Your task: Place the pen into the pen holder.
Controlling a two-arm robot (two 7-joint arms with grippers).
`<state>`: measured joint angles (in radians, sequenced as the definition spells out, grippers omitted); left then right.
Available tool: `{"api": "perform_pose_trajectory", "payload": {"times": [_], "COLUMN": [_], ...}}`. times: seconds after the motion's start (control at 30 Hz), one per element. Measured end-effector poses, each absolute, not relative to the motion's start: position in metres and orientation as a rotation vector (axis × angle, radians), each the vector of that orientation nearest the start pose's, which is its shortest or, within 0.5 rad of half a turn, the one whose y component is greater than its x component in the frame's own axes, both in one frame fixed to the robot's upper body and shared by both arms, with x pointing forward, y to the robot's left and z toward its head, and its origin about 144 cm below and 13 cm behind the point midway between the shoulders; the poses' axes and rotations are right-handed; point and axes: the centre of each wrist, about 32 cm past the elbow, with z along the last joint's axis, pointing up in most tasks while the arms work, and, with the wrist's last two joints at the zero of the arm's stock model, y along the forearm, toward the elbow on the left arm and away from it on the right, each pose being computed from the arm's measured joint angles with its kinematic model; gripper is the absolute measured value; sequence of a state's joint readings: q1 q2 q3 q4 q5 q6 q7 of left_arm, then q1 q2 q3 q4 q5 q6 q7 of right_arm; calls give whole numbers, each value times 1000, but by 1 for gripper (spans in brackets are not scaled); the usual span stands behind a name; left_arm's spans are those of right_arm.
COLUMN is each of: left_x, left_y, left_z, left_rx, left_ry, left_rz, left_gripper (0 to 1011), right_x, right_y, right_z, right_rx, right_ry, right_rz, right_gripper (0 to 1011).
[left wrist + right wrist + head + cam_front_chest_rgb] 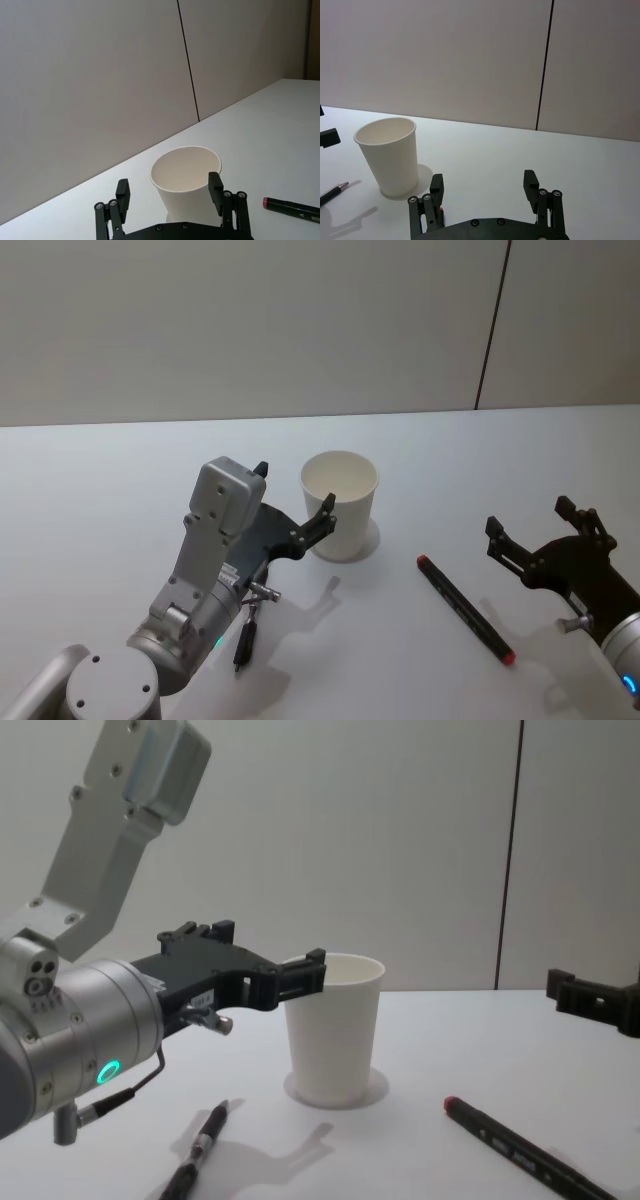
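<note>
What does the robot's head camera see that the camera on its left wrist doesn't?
The head view adds three things: the right claw, open over the table's right side; a thin black pen lying by the left arm; and the red-ended marker at full length.

The left wrist view adds no new thing, just a side-on look at the cup past the claw's own fingers.

Both share the white paper cup, upright and empty, the open left claw close by it, one red end of the marker, the white table and the wall.
</note>
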<state>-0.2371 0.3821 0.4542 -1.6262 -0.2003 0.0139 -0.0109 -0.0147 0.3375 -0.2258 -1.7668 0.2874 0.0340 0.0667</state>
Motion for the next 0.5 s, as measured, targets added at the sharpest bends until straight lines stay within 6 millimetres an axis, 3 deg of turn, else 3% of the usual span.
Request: {"api": "perform_pose_trajectory", "payload": {"times": [0.5], "left_x": [492], "left_y": [198], "left_z": [1204], "left_rx": [61], "left_ry": [-268], "left_rz": [1124], "left_gripper": [1003], "right_x": [443], "right_y": [-237], "right_z": [1189], "right_rx": [26], "right_ry": [-75], "right_rz": [-1229], "right_gripper": [1001]}}
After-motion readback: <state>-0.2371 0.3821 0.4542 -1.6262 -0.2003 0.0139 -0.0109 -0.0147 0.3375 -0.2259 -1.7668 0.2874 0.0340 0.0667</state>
